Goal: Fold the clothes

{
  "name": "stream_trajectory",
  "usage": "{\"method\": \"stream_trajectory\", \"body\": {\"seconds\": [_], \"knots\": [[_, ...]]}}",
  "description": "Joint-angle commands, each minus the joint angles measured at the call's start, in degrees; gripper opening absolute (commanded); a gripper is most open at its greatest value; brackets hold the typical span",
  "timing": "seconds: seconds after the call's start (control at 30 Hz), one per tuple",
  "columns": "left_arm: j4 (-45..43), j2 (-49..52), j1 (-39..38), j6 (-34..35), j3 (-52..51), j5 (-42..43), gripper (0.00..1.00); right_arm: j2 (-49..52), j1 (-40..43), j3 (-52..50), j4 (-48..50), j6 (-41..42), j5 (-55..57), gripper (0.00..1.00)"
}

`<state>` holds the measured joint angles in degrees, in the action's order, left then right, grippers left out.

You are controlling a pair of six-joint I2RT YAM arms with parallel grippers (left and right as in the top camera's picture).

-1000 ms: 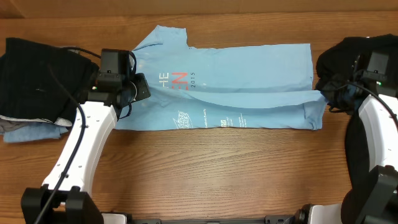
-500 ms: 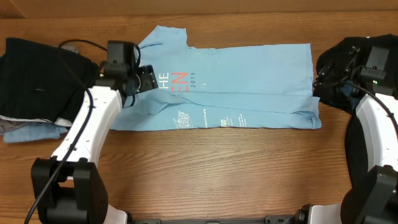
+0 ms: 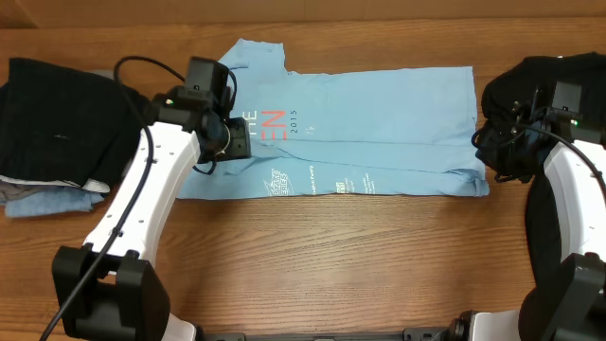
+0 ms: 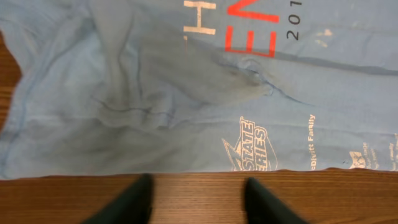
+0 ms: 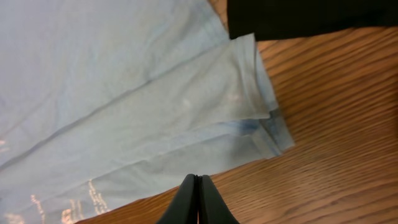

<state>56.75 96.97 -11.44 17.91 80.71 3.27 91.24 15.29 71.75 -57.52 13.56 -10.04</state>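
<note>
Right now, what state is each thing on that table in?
Blue T-shirt: lying flat, near edge folded over.
Left claw: open, empty, at the shirt's near edge.
Right claw: shut, empty, by the shirt's corner.
Dark clothes pile: folded, stacked.
Black shirt: bunched up.

One table [image 3: 312, 265]; one sky-blue T-shirt [image 3: 379, 123] toward twelve o'clock; two arms, the left arm [image 3: 142, 199] at eight o'clock and the right arm [image 3: 568, 194] at four o'clock; two grippers, the left gripper [image 4: 196, 200] and the right gripper [image 5: 198, 199], two fingers each, four in all; two heaps of dark clothes: one black garment [image 3: 516, 90] at three o'clock, and one stack [image 3: 57, 133] at nine o'clock showing three layers, black over grey over dull blue.
</note>
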Motion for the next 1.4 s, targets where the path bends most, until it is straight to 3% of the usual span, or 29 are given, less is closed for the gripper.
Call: {"method": "stream_trajectory", "body": {"seconds": [0.0, 0.07, 0.4, 0.63, 1.13, 1.23, 1.37], "knots": [[-2.4, 3.4, -0.6, 1.4, -2.7, 1.3, 0.13, 0.2, -0.3, -2.7, 0.9, 0.1, -2.8, 0.04], [-3.4, 5.3, -1.1, 1.4, -2.8, 1.3, 0.04, 0.2, -0.3, -4.5, 2.9, 0.1, -3.2, 0.04], [-7.8, 13.0, -6.0, 1.2, -2.8, 0.4, 0.04, 0.3, -2.3, -17.1, 18.8, 0.1, -6.4, 0.04], [-7.5, 17.0, -7.5, 1.4, -2.8, -5.9, 0.04, 0.5, -4.1, -24.2, 27.8, 0.1, -6.8, 0.04], [-11.2, 19.8, -7.5, 1.4, -2.8, -10.2, 0.05, 0.5, -4.1, -25.0, 29.2, 0.1, -6.3, 0.04], [-13.2, 19.8, -7.4, 1.3, -2.8, -14.1, 0.06, 0.5, -4.1, -25.0, 29.1, 0.1, -5.0, 0.04], [-21.7, 19.8, -6.9, -6.7, -2.4, -22.1, 0.08, 0.5, -4.1, -25.0, 28.7, 0.1, -5.0, 0.04]]}}
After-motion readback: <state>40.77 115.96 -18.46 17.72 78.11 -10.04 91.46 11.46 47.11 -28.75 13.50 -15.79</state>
